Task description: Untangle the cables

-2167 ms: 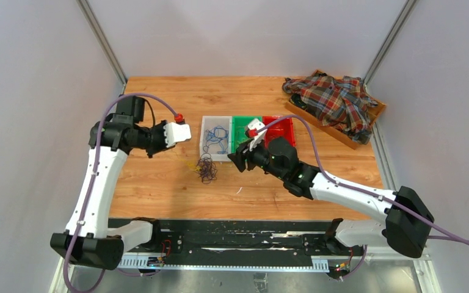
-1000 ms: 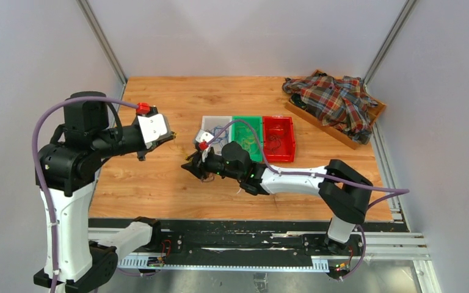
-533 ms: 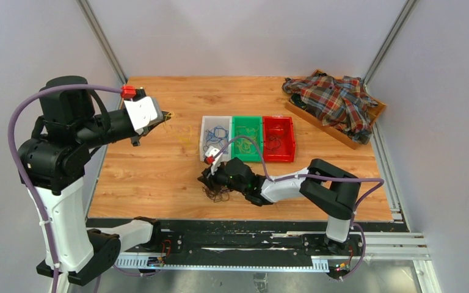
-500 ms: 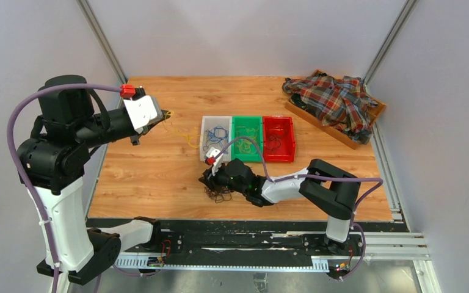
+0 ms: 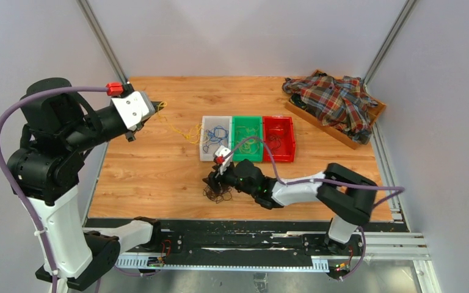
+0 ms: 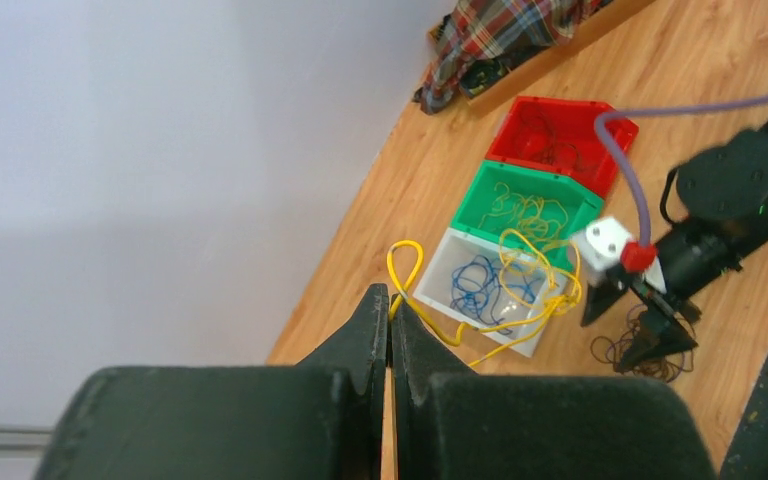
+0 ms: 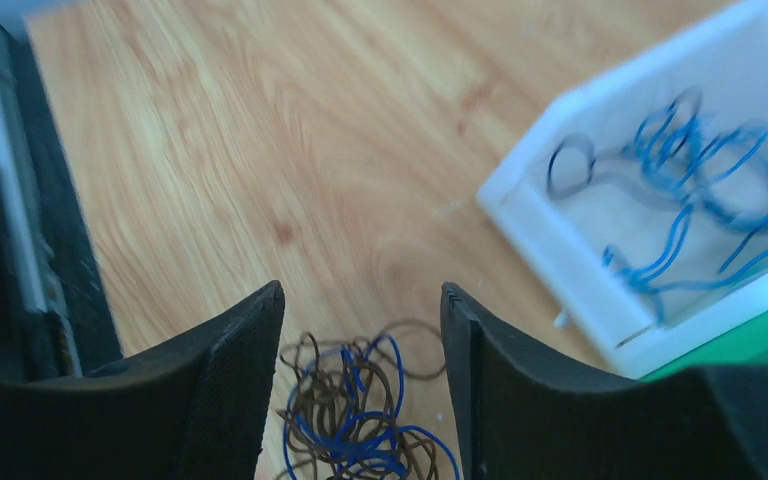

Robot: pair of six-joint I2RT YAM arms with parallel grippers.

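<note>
My left gripper (image 5: 153, 108) is raised at the far left and shut on one yellow cable (image 5: 176, 129), which hangs down toward the white bin. In the left wrist view the fingers (image 6: 390, 305) pinch this cable (image 6: 444, 333) near a loop. The rest of the cables, a clump of dark brown and blue loops (image 5: 217, 194), lie on the table near its front edge. My right gripper (image 5: 213, 182) is low over the clump. In the right wrist view it (image 7: 360, 300) is open, a finger on each side of the clump (image 7: 360, 420).
Three bins stand mid-table: a white one (image 5: 204, 146) with blue wires, a green one (image 5: 247, 118) with yellow wires, a red one (image 5: 279, 118) with dark wires. A plaid shirt (image 5: 336, 101) lies in a wooden tray at the far right.
My right gripper took the clump and dragged it toward the front edge, and now stands open over it. My left arm rose and pulled back left, drawing the yellow cable out.
</note>
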